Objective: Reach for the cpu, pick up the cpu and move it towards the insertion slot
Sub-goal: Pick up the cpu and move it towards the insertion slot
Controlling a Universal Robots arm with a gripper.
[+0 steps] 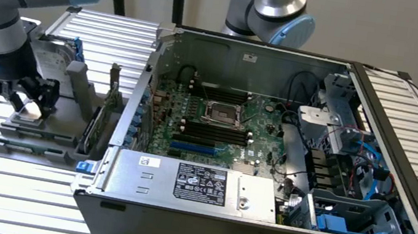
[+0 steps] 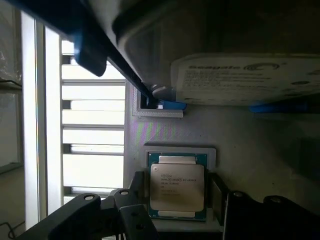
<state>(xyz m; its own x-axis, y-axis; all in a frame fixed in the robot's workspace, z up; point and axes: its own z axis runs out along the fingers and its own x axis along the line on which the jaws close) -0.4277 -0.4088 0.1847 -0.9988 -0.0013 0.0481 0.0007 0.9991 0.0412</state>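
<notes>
The cpu (image 2: 177, 186), a small square chip with a silvery top and green rim, lies flat in a pale recess of the grey holder (image 1: 33, 142) at the exterior view's left. My gripper (image 2: 177, 192) hangs low over it, open, with one dark finger (image 2: 137, 189) on each side of the chip, close to its edges. Whether the fingers touch the chip I cannot tell. In the exterior view the gripper (image 1: 29, 104) stands straight above the holder. The insertion slot (image 1: 224, 113), a square socket with a shiny frame and dark centre, sits on the motherboard inside the open computer case.
A silver hard drive (image 2: 245, 80) with blue rails stands just behind the chip on the same holder. The case wall (image 1: 138, 106) rises between holder and motherboard. Long black memory slots (image 1: 211, 133) lie beside the socket. A second arm (image 1: 271, 8) stands behind the case.
</notes>
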